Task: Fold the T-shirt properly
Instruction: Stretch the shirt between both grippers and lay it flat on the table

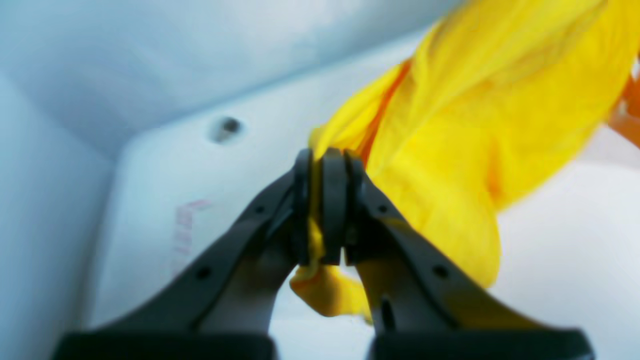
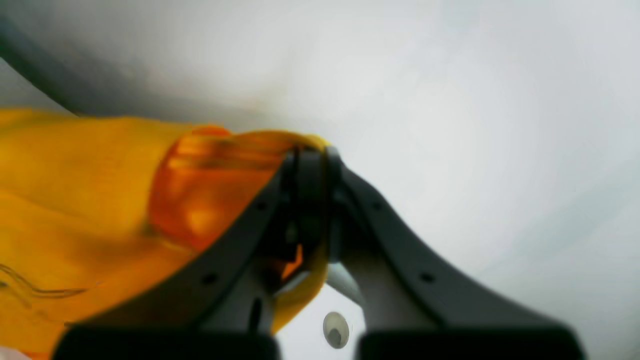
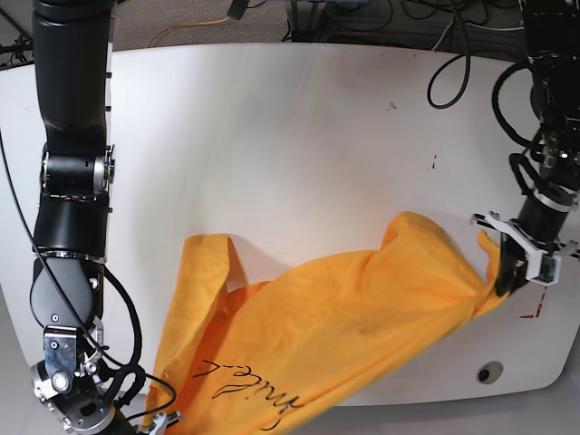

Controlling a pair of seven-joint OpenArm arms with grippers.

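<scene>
I saw the T-shirt [image 3: 317, 331] stretched in a slack diagonal band across the near half of the white table [image 3: 299, 136], running from the lower left of the base view up to the right edge. It was bunched and creased rather than flat, with one flap [image 3: 204, 272] rising beside the band on its left side. A thin black handwritten mark [image 3: 249, 385] lay on the cloth close to the near table edge.

At the right end of that view, the left gripper [image 3: 504, 275] was clenched on a gathered corner of the fabric; its wrist camera showed yellow cloth pinched between the closed pads [image 1: 334, 200], a small tail of it hanging out below the jaws. The right gripper [image 2: 310, 195] was likewise clamped on the T-shirt [image 2: 90, 200], with an orange fold pressed up against its fingers and the cloth trailing away to the left of that view. In the base view this gripper sat at the bottom left corner, mostly cut off by the frame, so I could not make out exactly where on the garment it had hold.

Black cables [image 3: 453, 45] lay at the far edge of the table, behind the left arm
</scene>
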